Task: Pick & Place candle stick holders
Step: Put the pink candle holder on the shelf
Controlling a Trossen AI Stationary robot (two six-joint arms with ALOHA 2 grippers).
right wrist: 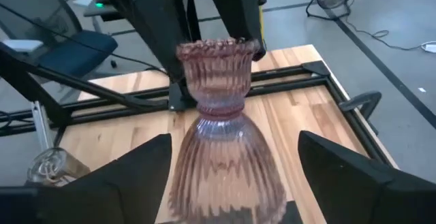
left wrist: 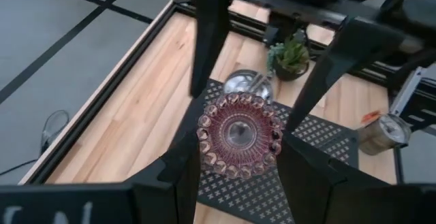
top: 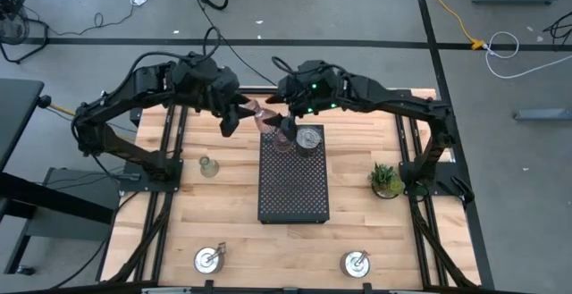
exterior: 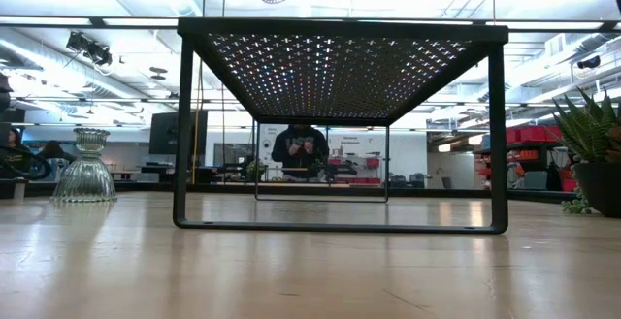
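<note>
- The left gripper (left wrist: 235, 173) held a pink glass holder (left wrist: 240, 134) above the black tray's (top: 293, 191) far end.
- The right gripper (right wrist: 231, 176) flanked it, jaws wide apart.
- Handover step; next, one arm must set it down.

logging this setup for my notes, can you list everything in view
tray: 1, black perforated, table centre
pink glass holders: 2, pink; one in the air above the tray's far end, one on the tray's far end
green glass holder: 1, pale green, on the table left of the tray
silver holders: 3, shiny; one on the tray's far end, two near the front edge
plant: 1, green, right of the tray
table: 1, light wood
person: 1, dark top, room behind
left claw: 1, dark, shut on a pink glass holder
right claw: 1, dark, open either side of it
</note>
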